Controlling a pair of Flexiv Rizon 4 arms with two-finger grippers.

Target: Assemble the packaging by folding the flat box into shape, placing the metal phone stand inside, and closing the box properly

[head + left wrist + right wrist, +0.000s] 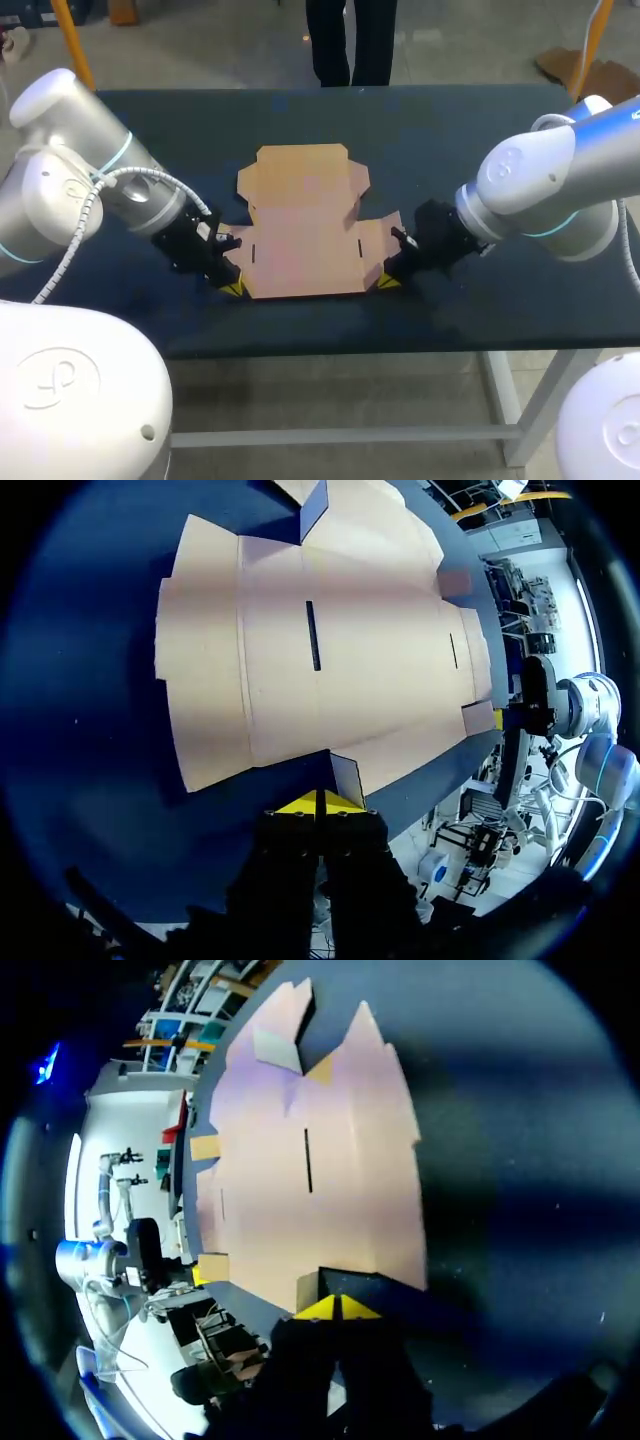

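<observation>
The flat tan cardboard box (305,235) lies unfolded in the middle of the dark table (130,290). My left gripper (232,288) is shut at the sheet's front left corner. Its yellow tips (318,804) are pressed together against a small corner flap (347,778) that stands raised just ahead of them. My right gripper (388,283) is shut at the front right corner. Its yellow tips (338,1308) meet beside a small corner flap (307,1288). I cannot tell whether either flap is pinched. No metal phone stand shows in any view.
The table's front edge (330,345) runs close behind both grippers. Bare dark tabletop lies to the left and right of the cardboard and beyond its far flaps (300,158).
</observation>
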